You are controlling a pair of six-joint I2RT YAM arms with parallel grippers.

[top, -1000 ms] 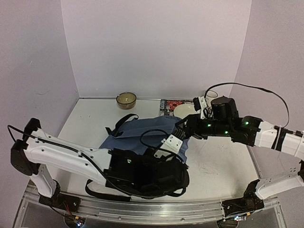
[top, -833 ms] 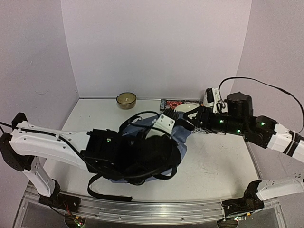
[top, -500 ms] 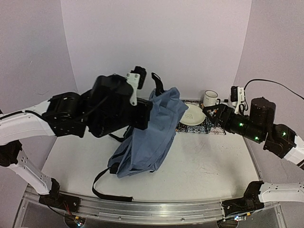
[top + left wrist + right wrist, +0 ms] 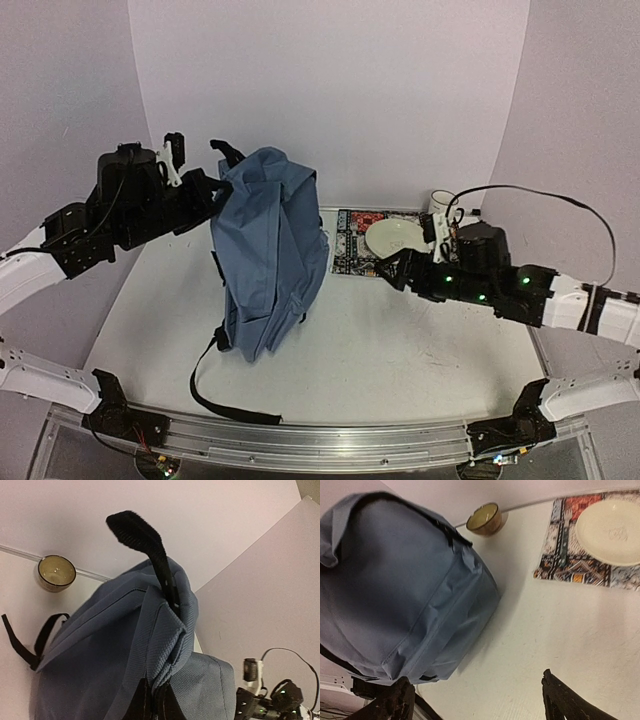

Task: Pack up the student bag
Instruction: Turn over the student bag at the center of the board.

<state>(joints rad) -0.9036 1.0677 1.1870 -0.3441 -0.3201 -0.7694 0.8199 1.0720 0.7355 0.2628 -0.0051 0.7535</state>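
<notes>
The student bag (image 4: pixel 270 250), blue-grey fabric with black straps, hangs upright over the table's left middle, its bottom at or near the surface. My left gripper (image 4: pixel 222 185) is shut on a fold of fabric at the top of the bag (image 4: pixel 100 655); in the left wrist view my left gripper (image 4: pixel 152 700) pinches that fold below the black top loop (image 4: pixel 150 545). My right gripper (image 4: pixel 385 272) hovers low to the right of the bag, apart from it. In the right wrist view my right gripper (image 4: pixel 475 685) is open and holds nothing, and the bag (image 4: pixel 395 590) fills the left.
A patterned mat (image 4: pixel 350 250) with a cream plate (image 4: pixel 397 237) lies at the back right, a white mug (image 4: pixel 443 205) behind it. A brown bowl (image 4: pixel 56 573) sits by the back wall. A black strap (image 4: pixel 225 395) trails on the table near the front edge.
My left arm has lifted the bag from lying flat to hanging upright and swung back to the left. My right gripper has opened and drawn away to the right.
</notes>
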